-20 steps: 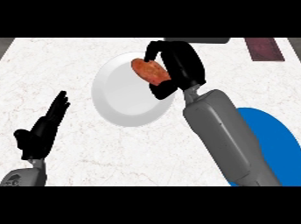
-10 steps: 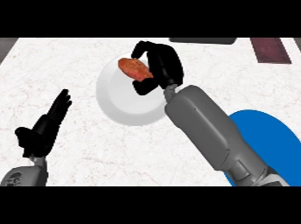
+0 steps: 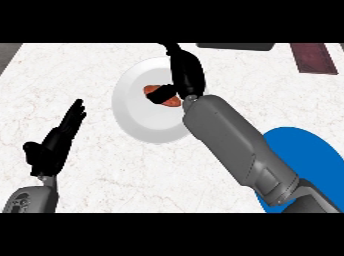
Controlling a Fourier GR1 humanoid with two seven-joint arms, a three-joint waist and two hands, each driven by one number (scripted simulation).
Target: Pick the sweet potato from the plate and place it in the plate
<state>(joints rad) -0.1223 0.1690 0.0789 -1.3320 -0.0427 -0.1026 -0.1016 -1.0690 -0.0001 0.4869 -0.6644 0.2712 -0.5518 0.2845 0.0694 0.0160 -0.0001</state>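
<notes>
An orange-red sweet potato lies over the white plate at the middle of the counter. My right hand reaches over the plate from the right and its fingers are open, with only the thumb over the sweet potato, hiding part of it. A blue plate sits at the lower right, partly covered by my right forearm. My left hand rests open at the lower left, fingers straight and pointing up, apart from both plates.
A dark red rectangular object lies at the far right of the white marble counter. A dark flat object shows at the far edge behind the white plate.
My right hand has come lower over the white plate with the sweet potato, and the forearm swung left. The left hand has not moved.
</notes>
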